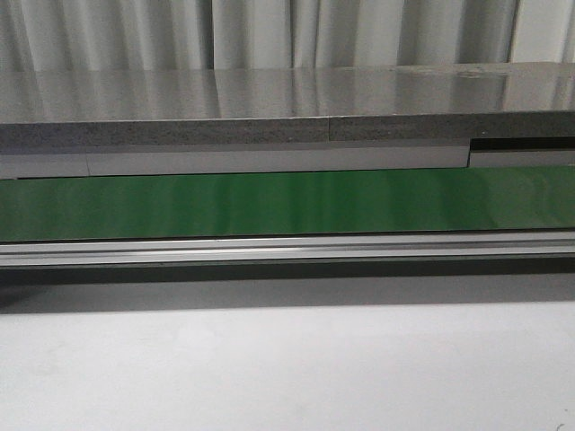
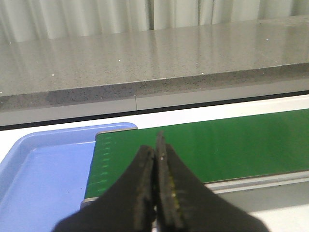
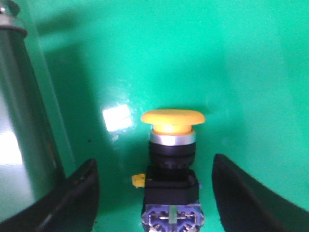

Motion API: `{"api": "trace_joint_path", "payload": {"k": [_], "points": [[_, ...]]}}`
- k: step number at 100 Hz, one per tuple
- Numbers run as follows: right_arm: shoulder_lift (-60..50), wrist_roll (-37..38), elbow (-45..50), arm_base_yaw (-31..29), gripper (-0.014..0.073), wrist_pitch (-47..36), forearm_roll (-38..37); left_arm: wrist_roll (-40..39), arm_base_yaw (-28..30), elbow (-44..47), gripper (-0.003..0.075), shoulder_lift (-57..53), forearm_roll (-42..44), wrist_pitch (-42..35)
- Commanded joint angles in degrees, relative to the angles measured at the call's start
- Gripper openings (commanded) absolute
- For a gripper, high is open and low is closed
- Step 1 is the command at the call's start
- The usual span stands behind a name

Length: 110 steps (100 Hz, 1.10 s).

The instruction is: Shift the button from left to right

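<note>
The button (image 3: 173, 117) shows only in the right wrist view. It lies on its side on a bright green surface (image 3: 145, 58), yellow-orange mushroom head pointing away from the wrist, with a black body and a tiny yellow side tab (image 3: 138, 180). My right gripper (image 3: 154, 162) is open, one finger on each side of the black body with gaps on both sides. My left gripper (image 2: 155, 147) is shut with nothing between its fingers, held up and pointing nearly level toward the green conveyor belt (image 2: 217, 145). Neither gripper nor the button appears in the front view.
A blue tray (image 2: 43, 179) sits beside the belt's end. The green belt (image 1: 287, 202) runs across the front view with a metal rail (image 1: 287, 250) along its near edge and a grey stone counter (image 1: 287, 99) behind. A raised wall (image 3: 24, 121) stands beside the button.
</note>
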Motion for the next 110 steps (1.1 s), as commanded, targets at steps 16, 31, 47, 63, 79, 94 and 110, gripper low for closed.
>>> {"api": "trace_joint_path", "payload": {"k": [16, 31, 47, 63, 79, 94, 110], "points": [[-5.96, 0.7, -1.78, -0.3, 0.051, -2.26, 1.66, -0.13, -0.42, -1.49, -0.0021, 0.57, -0.86, -4.63], [-10.97, 0.7, -1.78, 0.0, 0.051, -4.59, 5.01, -0.13, -0.42, -1.49, -0.0021, 0.57, -0.86, -4.63], [-16.79, 0.7, -1.78, 3.0, 0.051, -6.01, 6.96, -0.13, -0.42, -1.49, -0.002, 0.57, -0.86, -4.63], [-21.95, 0.7, -1.58, 9.38, 0.051, -6.4, 6.96, -0.13, -0.42, -1.49, -0.0021, 0.57, -0.86, -4.63], [-26.57, 0.7, -1.29, 15.35, 0.051, -5.91, 6.96, -0.13, -0.42, -1.49, -0.002, 0.57, -0.86, -4.63], [-32.68, 0.7, 2.24, 20.31, 0.051, -7.77, 6.96, -0.13, -0.42, -1.49, -0.002, 0.57, -0.86, -4.63], [-41.15, 0.63, 10.06, 23.78, 0.051, -11.76, 6.91, -0.13, -0.42, -1.49, -0.002, 0.57, -0.86, -4.63]]}}
